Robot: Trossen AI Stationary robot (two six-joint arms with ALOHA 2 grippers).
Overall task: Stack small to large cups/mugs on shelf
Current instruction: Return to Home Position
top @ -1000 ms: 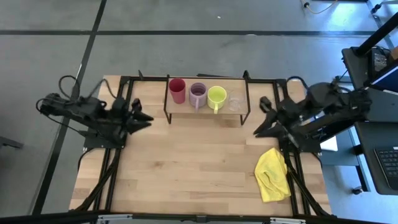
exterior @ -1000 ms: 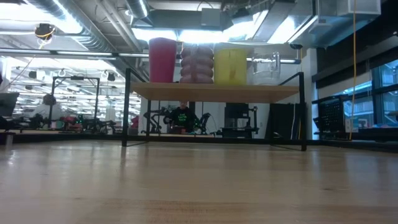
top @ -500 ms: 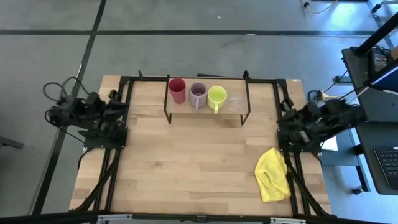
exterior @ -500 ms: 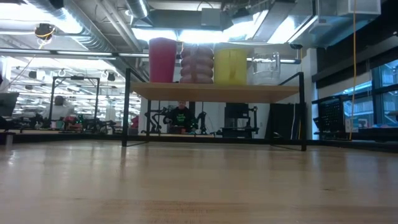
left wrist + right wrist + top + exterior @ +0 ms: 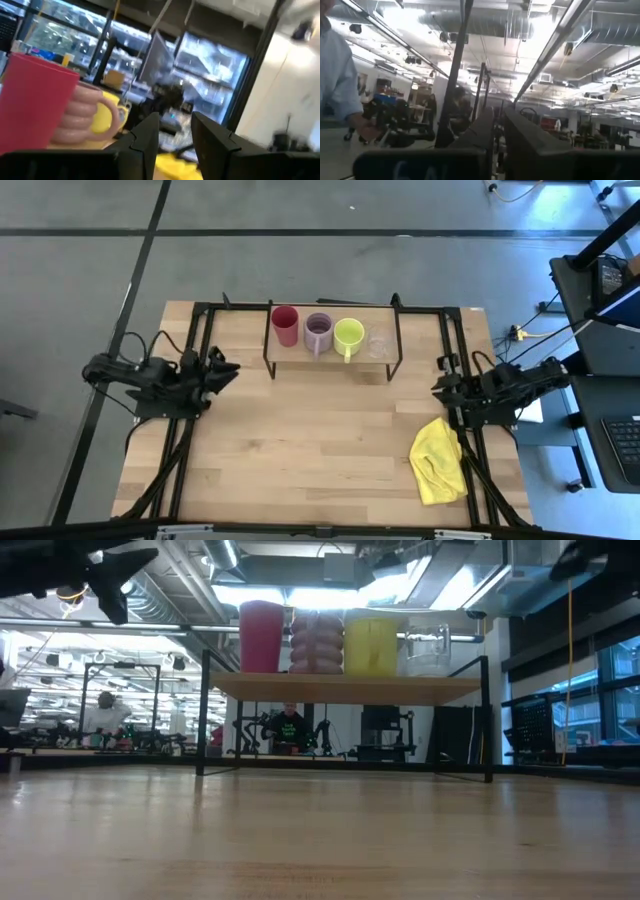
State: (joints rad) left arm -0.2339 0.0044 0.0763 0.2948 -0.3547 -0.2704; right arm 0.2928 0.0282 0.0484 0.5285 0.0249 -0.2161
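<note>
The shelf [image 5: 332, 363] stands at the table's far middle. On its board stand in a row, left to right, the red cup [image 5: 285, 325], the lilac mug [image 5: 318, 333], the yellow-green mug [image 5: 348, 335] and the clear glass [image 5: 379, 345]. They also show in the low view: the red cup [image 5: 260, 637], the lilac mug [image 5: 317, 640], the yellow-green mug [image 5: 371, 645] and the glass [image 5: 428, 648]. My left gripper [image 5: 230, 364] hovers left of the shelf, open by a narrow gap [image 5: 176, 131], empty. My right gripper [image 5: 438, 387] hovers right of the shelf, slightly open, empty.
A crumpled yellow cloth [image 5: 438, 461] lies on the table near its right near corner. Black frame rails run along the table's left and right sides. Bare wood lies in front of the shelf. A person's sleeve [image 5: 337, 75] shows in the room beyond.
My right gripper has drawn back from beside the shelf toward the table's right edge. My left gripper has pulled back toward the left edge, then come a little way back toward the shelf. The four vessels have stayed in place.
</note>
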